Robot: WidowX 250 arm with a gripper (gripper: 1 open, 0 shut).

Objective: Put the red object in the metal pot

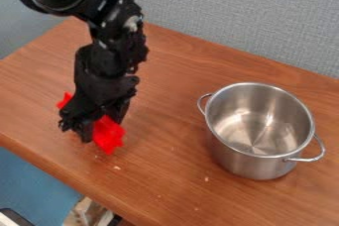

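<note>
The red object (109,136) is a bright red block lying flat on the wooden table (172,76), left of centre. Only its two ends show. My black gripper (89,126) points steeply down over the block's middle, with one finger on each side of it. The fingers hide the contact, so I cannot make out whether they press on the block. The metal pot (260,165) stands upright at the right with nothing in it, well apart from the gripper. One loop handle (315,152) shows on each side of its rim.
The table's front edge (54,175) runs close below the block. A grey-blue wall (252,12) lies behind the table. Bare wood separates the block from the pot.
</note>
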